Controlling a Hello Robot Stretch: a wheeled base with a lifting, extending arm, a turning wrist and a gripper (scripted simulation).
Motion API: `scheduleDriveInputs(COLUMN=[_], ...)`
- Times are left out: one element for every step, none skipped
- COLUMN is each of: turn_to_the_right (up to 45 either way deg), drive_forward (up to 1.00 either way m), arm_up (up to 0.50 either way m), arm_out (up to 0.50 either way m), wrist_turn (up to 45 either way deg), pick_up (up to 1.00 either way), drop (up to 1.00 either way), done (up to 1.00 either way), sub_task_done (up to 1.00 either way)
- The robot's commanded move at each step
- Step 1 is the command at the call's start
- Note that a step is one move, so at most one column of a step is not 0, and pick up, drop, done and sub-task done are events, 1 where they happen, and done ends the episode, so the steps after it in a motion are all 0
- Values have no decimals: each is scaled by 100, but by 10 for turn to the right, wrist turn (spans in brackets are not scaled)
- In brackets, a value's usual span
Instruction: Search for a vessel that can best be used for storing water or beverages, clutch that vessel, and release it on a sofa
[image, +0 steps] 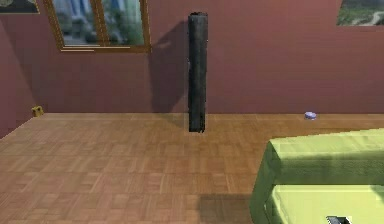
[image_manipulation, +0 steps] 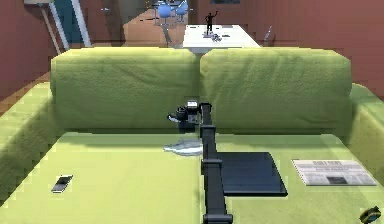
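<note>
- On the olive-green fabric sofa (image_manipulation: 120, 160), near the seam where seat meets back cushions: the gripper (image_manipulation: 183, 116), a dark body with thin fingers, at the far end of the dark square arm bar (image_manipulation: 208, 160). Whether it holds anything cannot be told, because cushion lies close behind its far end.
- On the sofa seat, nearer than the gripper and just beside the arm bar: a pale grey tapering shape (image_manipulation: 188, 150), lying flat. By its outline this is probably the water vessel. Its resting on the cushion suggests the release is made or nearly so, but contact with the fingers cannot be read.
- On the sofa seat, on the arm bar's other side: a flat black rectangular slab (image_manipulation: 250, 172), probably a closed laptop.
- Toward the sofa's end at the arm side view's right: a printed newspaper (image_manipulation: 325, 172), lying flat.
- Toward the sofa's opposite end: a small dark handset (image_manipulation: 62, 183).
- Behind the sofa back: a white table (image_manipulation: 235, 38) bearing small dark items.
- Beyond the sofa's corner in the forward view: a dark upright column (image: 198, 72) on the wood-block floor (image: 110, 160), against a maroon wall.
</note>
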Motion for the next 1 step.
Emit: scheduleDriveInputs(turn_to_the_right=[0], drive_forward=[0], arm_up=[10], arm_out=[0], wrist_turn=[0], pick_up=[0], drop=[0], done=[0], sub_task_done=[0])
